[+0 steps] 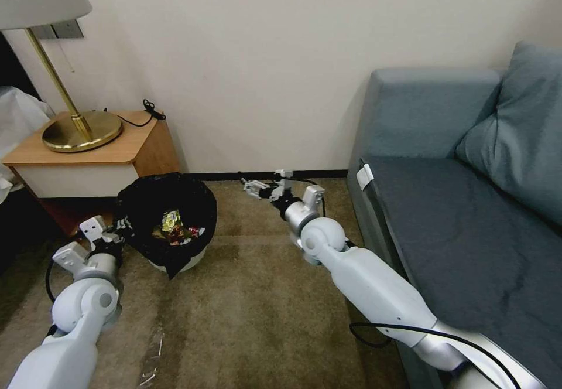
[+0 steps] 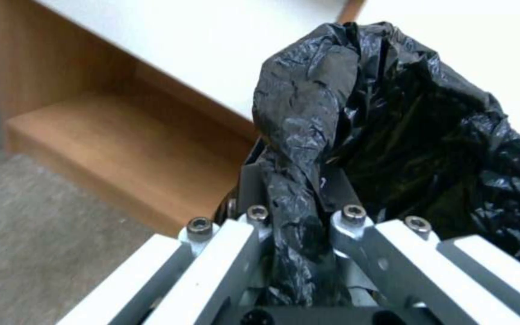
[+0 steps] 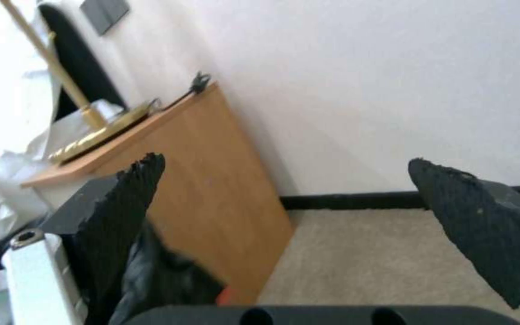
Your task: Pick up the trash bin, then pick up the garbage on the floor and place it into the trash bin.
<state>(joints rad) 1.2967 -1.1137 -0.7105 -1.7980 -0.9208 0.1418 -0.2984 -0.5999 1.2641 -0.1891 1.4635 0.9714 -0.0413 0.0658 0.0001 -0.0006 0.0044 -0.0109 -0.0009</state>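
Left gripper [image 2: 299, 212] clamped shut, low; right gripper [image 3: 284, 212] spread open, arm outstretched.

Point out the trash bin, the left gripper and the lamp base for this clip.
trash bin [image 1: 188, 262]: head view, white wall under the bag.
left gripper [image 1: 120, 225]: head view, fingertips at the bag's rim.
lamp base [image 1: 82, 132]: head view, brass foot.

You faced a plain cream wall [image 1: 252, 55] with a dark baseboard [image 1: 263, 174] over tan carpet [image 1: 246, 307]. At far left a wooden nightstand [image 1: 88, 154] carried a brass lamp [image 1: 70, 125] with a white shade. A grey-blue sofa [image 1: 462, 213] with a cushion [image 1: 521, 137] ran along your right.
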